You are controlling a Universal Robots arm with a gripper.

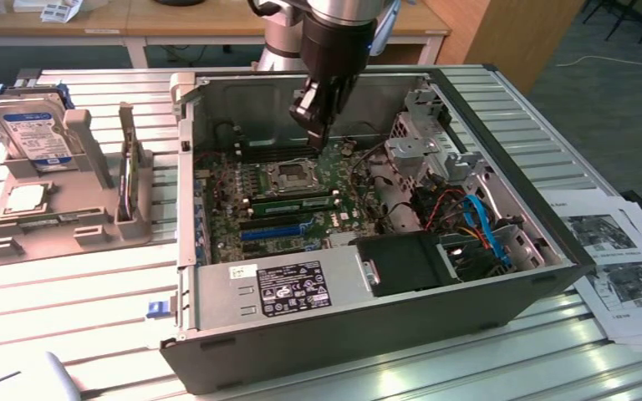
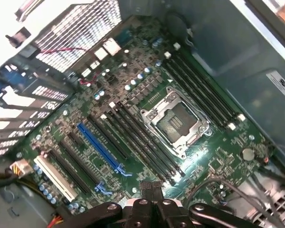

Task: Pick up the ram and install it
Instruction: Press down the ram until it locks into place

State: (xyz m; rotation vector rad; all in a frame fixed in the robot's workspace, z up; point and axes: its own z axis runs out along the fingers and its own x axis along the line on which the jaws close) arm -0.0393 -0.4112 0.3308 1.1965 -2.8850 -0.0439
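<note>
The ram [image 1: 287, 203], a thin green stick, lies along a black slot on the motherboard [image 1: 257, 171], just in front of the CPU socket [image 1: 295, 174] in the exterior view. My gripper [image 1: 315, 138] hangs inside the open computer case [image 1: 333, 330], above the socket and clear of the ram. It is shut with nothing between its fingers. In the wrist view my gripper [image 2: 151, 190] points down over the row of dark memory slots [image 2: 142, 142] beside the CPU socket [image 2: 175, 121]. There I cannot tell the ram from the slots.
A blue slot [image 1: 274, 231] and a black fan housing [image 1: 410, 261] with coloured cables [image 1: 480, 225] lie nearer the case front. A grey stand [image 1: 59, 213] on the exterior view's left holds a hard drive [image 1: 37, 134]. Printed sheets [image 1: 622, 267] lie on the exterior view's right.
</note>
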